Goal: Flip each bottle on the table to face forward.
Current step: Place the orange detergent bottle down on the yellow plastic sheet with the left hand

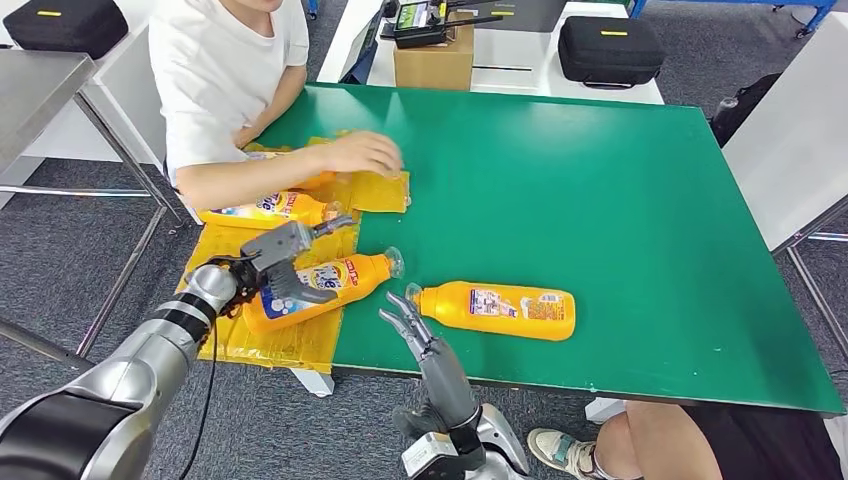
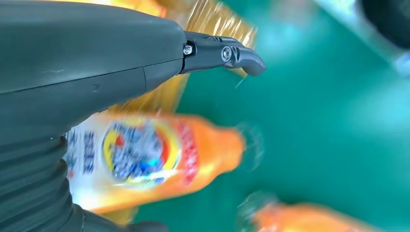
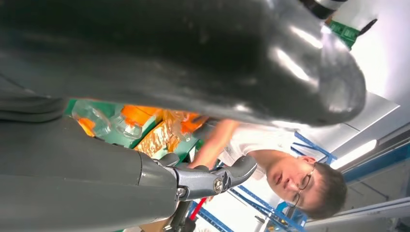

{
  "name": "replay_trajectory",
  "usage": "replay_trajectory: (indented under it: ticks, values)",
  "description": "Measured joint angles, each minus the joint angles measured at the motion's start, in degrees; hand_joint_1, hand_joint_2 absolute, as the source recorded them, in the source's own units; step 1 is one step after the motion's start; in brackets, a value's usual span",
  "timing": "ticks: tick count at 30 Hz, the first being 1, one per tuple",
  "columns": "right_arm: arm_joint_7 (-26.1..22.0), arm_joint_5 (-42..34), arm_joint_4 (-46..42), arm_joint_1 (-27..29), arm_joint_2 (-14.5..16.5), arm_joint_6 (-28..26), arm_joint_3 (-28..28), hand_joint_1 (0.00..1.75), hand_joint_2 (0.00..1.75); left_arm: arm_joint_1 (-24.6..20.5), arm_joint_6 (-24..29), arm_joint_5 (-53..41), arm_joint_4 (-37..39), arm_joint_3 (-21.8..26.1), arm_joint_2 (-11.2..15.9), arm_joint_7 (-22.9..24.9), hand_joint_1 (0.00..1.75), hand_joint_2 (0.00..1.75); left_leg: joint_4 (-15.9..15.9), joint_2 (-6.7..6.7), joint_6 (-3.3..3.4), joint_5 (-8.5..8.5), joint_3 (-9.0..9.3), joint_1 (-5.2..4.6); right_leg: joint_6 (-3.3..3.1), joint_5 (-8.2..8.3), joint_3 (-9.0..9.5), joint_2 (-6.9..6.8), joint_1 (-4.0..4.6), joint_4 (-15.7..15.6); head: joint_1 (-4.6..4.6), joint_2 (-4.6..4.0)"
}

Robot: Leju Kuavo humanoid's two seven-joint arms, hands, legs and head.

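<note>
Four orange bottles lie on their sides. Two bottles rest on the yellow plastic sheet beside a person's forearm. A third bottle lies label up, half on the sheet. My left hand hovers right over it with fingers spread, gripping nothing. The fourth bottle lies on the green table, showing small print, cap pointing left. My right hand stands at the table's front edge next to that cap, fingers straight and apart, holding nothing.
A person in a white shirt leans in from the far left, a hand pressing the yellow sheet. Another person's leg and shoe show at the front right. A cardboard box and a black case stand beyond the table.
</note>
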Motion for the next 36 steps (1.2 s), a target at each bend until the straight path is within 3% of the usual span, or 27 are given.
replay_trajectory:
  ticks: [5,9,15,19,23,26,30,36]
  values:
    - [0.0,0.8,0.0,0.0,-0.6,-0.8,0.2,0.00,0.00,5.0,3.9,12.4,-11.1,1.9,1.0,2.4,0.00,1.75,0.0,0.02,0.00,-0.01,-0.03,0.00,0.00,-0.01,-0.05,0.00,-0.01,0.0,0.01,0.00]
    - [0.0,2.6,0.0,0.6,-1.0,-1.4,-0.1,0.00,0.00,10.9,10.9,22.8,-22.6,6.1,-0.9,4.5,0.00,1.75,0.0,-0.01,0.01,-0.02,-0.13,-0.02,0.00,-0.02,-0.13,0.00,-0.02,-0.1,0.03,0.00]
    - [0.0,3.2,0.0,0.9,-1.2,-1.6,-0.2,0.00,0.00,14.6,12.0,25.0,-31.1,9.5,-2.7,5.4,0.00,1.75,0.0,0.00,0.01,-0.03,-0.16,-0.04,0.00,-0.01,-0.15,0.00,-0.03,-0.1,0.01,-0.01]
    - [0.0,4.2,0.0,1.1,-1.2,-2.3,-0.3,0.00,1.75,16.1,13.7,27.3,-34.3,10.9,-3.5,5.3,0.00,1.75,0.0,0.03,0.01,-0.02,-0.16,-0.02,0.00,-0.01,-0.15,0.00,-0.01,-0.1,0.01,0.00]
    - [0.5,10.8,0.2,2.2,-1.2,-4.4,-2.9,0.00,1.75,20.2,22.9,35.0,-41.7,12.8,-5.9,3.9,0.00,1.75,0.0,0.05,0.00,-0.03,-0.16,-0.03,0.00,-0.02,-0.16,0.01,-0.02,-0.1,0.00,-0.01]
    - [4.9,18.9,0.3,3.4,-1.9,-4.6,-8.0,0.00,1.75,25.0,27.3,39.8,-49.1,14.0,-7.5,2.5,0.00,1.75,0.0,0.02,0.01,-0.08,-0.18,-0.05,0.00,-0.03,-0.16,0.01,-0.03,-0.1,-0.01,0.00]
    - [10.8,26.9,0.7,4.3,-4.5,-4.6,-17.2,0.00,1.75,31.6,29.6,45.1,-58.2,15.8,-9.6,1.6,0.00,1.75,0.0,-0.01,0.05,-0.12,-0.21,-0.10,0.02,-0.05,-0.16,0.00,-0.08,-0.1,0.02,-0.01]
    - [13.2,33.6,3.4,2.9,-7.0,-2.8,-29.7,0.00,1.75,37.3,31.5,45.5,-65.5,16.6,-10.8,1.2,0.00,1.75,0.0,0.00,0.10,-0.12,-0.20,-0.14,0.06,0.00,-0.14,0.00,-0.09,-0.2,-0.01,0.00]
